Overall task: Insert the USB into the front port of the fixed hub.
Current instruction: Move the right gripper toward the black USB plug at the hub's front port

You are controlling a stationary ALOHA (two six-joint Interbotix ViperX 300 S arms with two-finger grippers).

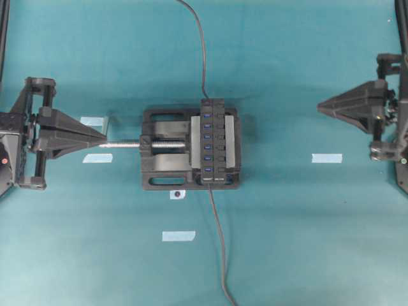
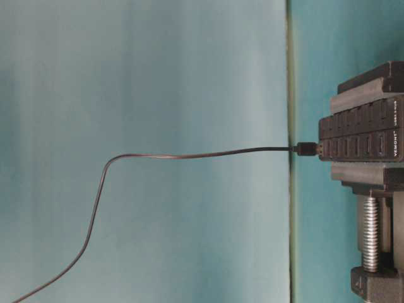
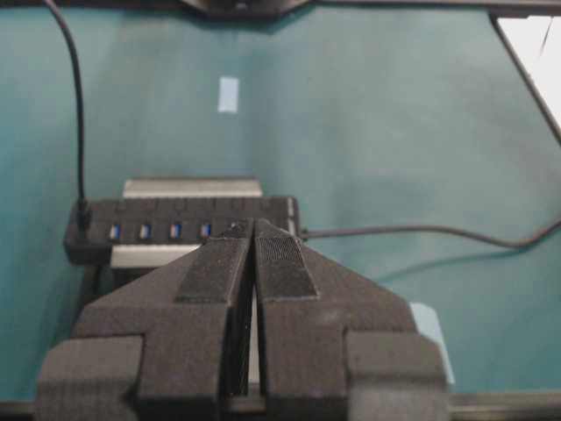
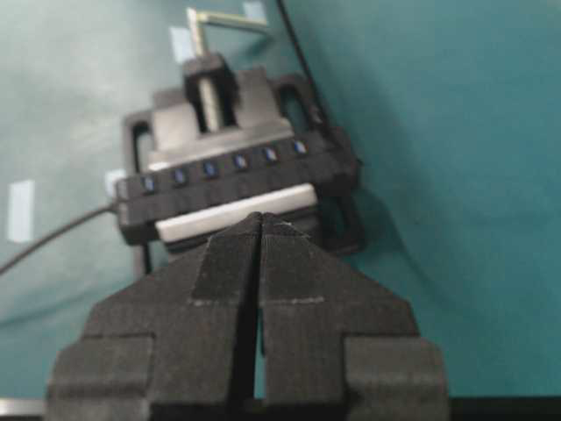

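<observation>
- The fixed hub, a narrow black bar with a row of blue ports, sits clamped in a black vise at the centre of the overhead view.
- A black USB plug appears seated in the hub's end port in the table-level view, its cable trailing to the top edge overhead; a second cable leaves the bottom end.
- By my reading the insertion is done, with nothing left but to stay clear.
- The left gripper, at the left edge, has its jaws pressed together and empty; the right gripper, at the right edge, likewise.
- The surface is a teal mat bearing pale tape strips.
</observation>
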